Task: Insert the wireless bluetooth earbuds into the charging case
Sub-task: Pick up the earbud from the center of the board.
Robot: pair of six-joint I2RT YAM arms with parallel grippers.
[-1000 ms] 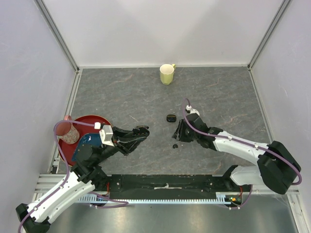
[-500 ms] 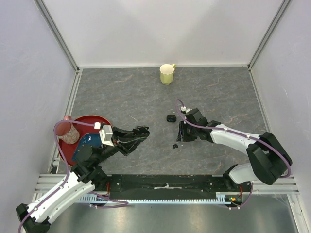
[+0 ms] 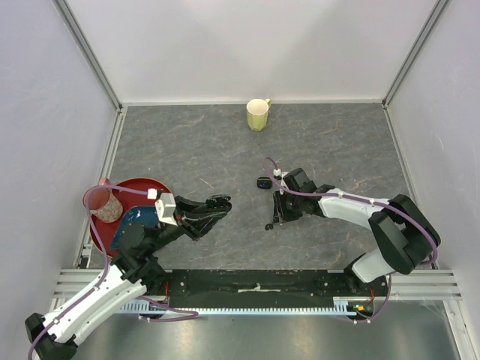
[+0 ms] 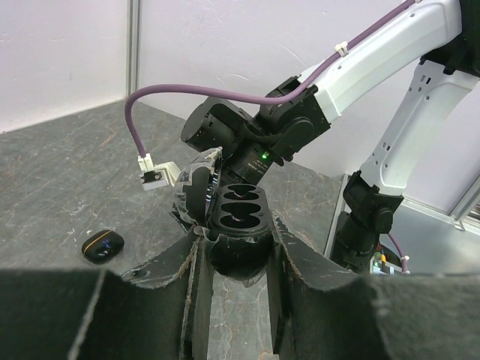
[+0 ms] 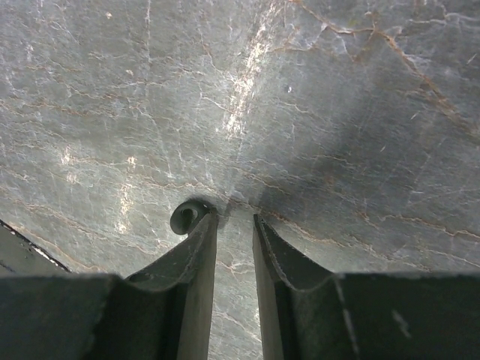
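Observation:
My left gripper (image 4: 236, 238) is shut on the charging case (image 4: 240, 217), held above the table with its lid (image 4: 196, 184) flipped open and two dark wells facing up; the case (image 3: 218, 201) also shows in the top view. One small black earbud (image 5: 187, 216) lies on the table, right against the outer side of the left fingertip (image 5: 207, 225) of my right gripper (image 5: 235, 219). That gripper points down at the table, its jaws a narrow gap apart with only bare table between them. From above, the earbud (image 3: 270, 226) sits just below the right gripper (image 3: 277, 217).
A second small black case (image 3: 263, 182), closed, lies just behind the right gripper; the left wrist view shows this case (image 4: 103, 245) too. A yellow mug (image 3: 258, 114) stands at the back. A red plate (image 3: 142, 186) with a pink cup (image 3: 101, 201) is at the left.
My right gripper has swung left and down to the earbud, and its jaws have narrowed. The left arm and the open case have not moved.

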